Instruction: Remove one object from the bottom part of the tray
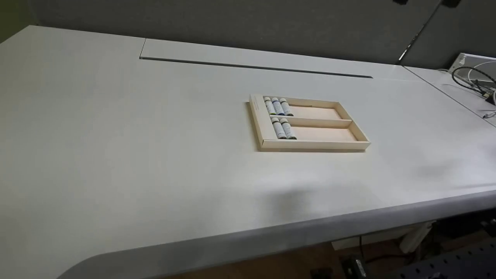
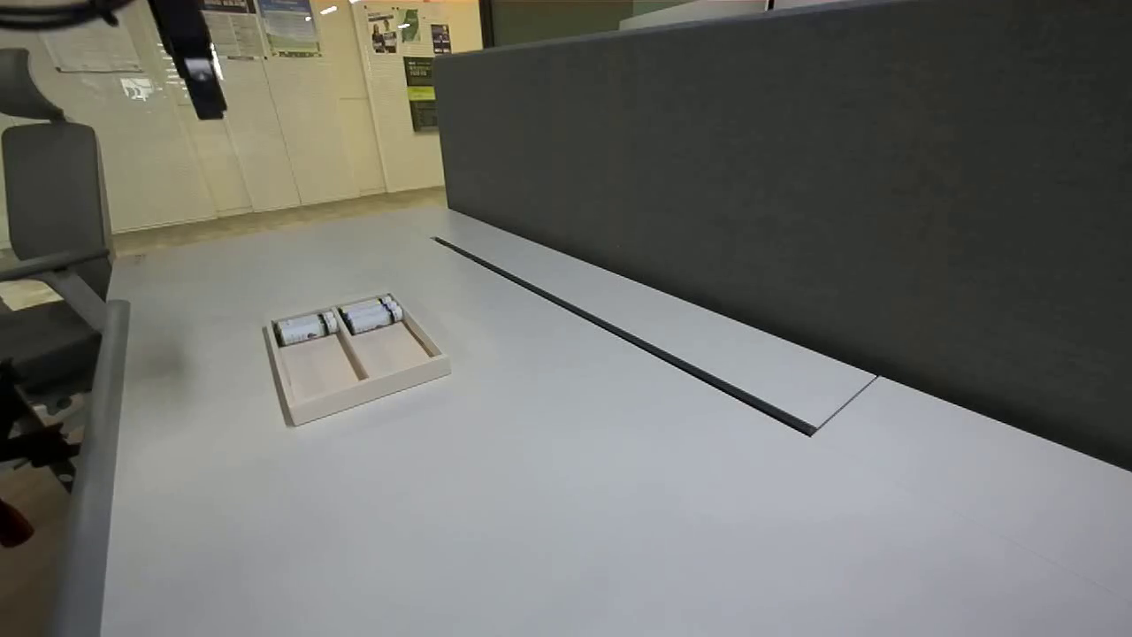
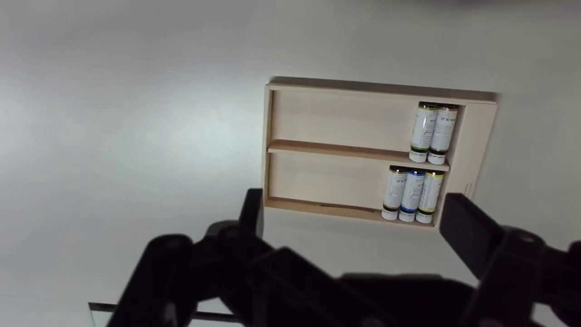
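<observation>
The flat light-wood tray lies on the white table, split by a bar into two long compartments. It also shows in an exterior view and the wrist view. The objects look like small white-labelled bottles with white caps, not grey blocks. Two bottles lie side by side in one compartment, the upper one in the wrist view. Three bottles lie in the other, the lower one in the wrist view. My gripper is open and empty above the tray. A dark finger shows high up.
A dark grey partition stands along the table's back. A dark slot runs in front of it. Cables lie at the far right end. The table's rounded front edge borders the near side. A chair stands beside the table.
</observation>
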`<state>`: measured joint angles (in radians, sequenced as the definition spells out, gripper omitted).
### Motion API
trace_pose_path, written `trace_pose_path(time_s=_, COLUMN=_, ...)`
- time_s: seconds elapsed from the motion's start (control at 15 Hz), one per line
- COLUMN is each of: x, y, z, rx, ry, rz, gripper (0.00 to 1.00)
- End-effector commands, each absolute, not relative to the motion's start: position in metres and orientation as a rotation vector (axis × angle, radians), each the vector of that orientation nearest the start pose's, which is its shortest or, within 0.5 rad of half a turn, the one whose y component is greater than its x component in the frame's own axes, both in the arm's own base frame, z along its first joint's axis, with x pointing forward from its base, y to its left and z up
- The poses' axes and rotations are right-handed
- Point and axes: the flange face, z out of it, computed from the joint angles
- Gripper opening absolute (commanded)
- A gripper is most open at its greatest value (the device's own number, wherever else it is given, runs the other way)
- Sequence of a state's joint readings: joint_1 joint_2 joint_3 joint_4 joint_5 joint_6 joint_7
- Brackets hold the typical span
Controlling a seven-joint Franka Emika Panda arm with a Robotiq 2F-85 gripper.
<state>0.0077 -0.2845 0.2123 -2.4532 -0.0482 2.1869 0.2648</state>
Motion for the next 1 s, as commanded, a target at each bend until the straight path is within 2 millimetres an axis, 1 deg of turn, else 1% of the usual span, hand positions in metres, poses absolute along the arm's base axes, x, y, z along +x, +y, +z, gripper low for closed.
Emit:
trace_pose_path(time_s=0.0, x=0.470, y=0.116, z=0.349, rx=-3.194, ry=0.060, rz=0.011, gripper=1.00)
trace_pose_path(time_s=0.27, x=0.487, y=0.145, z=0.284, rx=-3.161, ry=-0.052, rz=0.097, gripper=1.00)
trace_pose_path(time_s=0.47, x=0.491, y=0.165, z=0.245, rx=-3.139, ry=-0.130, rz=0.155, gripper=1.00)
trace_pose_path(time_s=0.67, x=0.494, y=0.172, z=0.217, rx=-3.136, ry=-0.160, rz=0.179, gripper=1.00)
trace_pose_path(time_s=0.93, x=0.495, y=0.171, z=0.194, rx=-3.132, ry=-0.087, rz=0.137, gripper=1.00)
